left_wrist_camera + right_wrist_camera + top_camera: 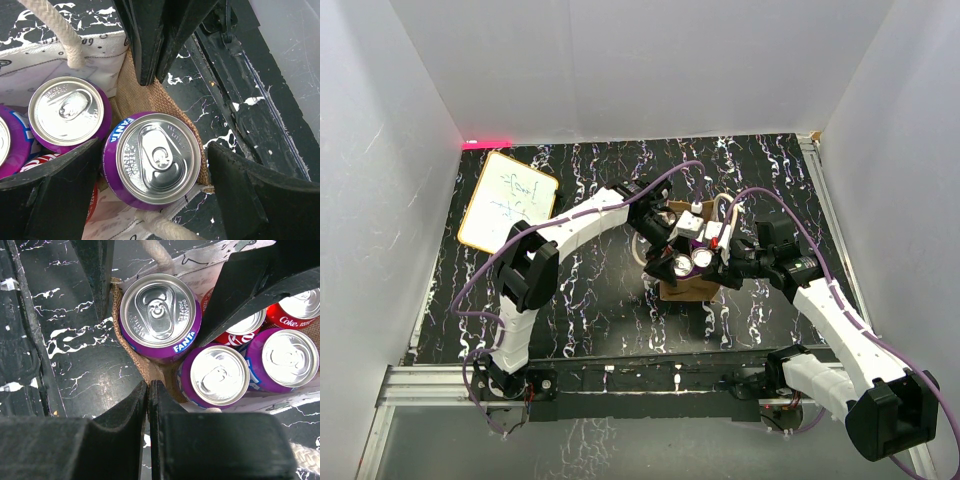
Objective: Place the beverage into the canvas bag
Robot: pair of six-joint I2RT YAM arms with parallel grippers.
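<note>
The canvas bag [692, 290] stands mid-table, tan burlap [136, 95] with cream rope handles [65, 40]. A purple Fanta can [157, 157] stands upright in its corner and also shows in the right wrist view [160, 315]. My left gripper [154, 165] is straight above the can and open. Its left finger is at the can's side and its right finger stands apart, outside the bag wall. My right gripper [149, 387] is shut on the bag's burlap edge [145, 365] at the corner next to the Fanta can.
More cans fill the bag: purple ones [220, 375] [287, 357] and red Coke cans [295, 310]. A small whiteboard [507, 200] lies at the far left. White walls close in three sides. A metal rail [650, 380] runs along the near edge.
</note>
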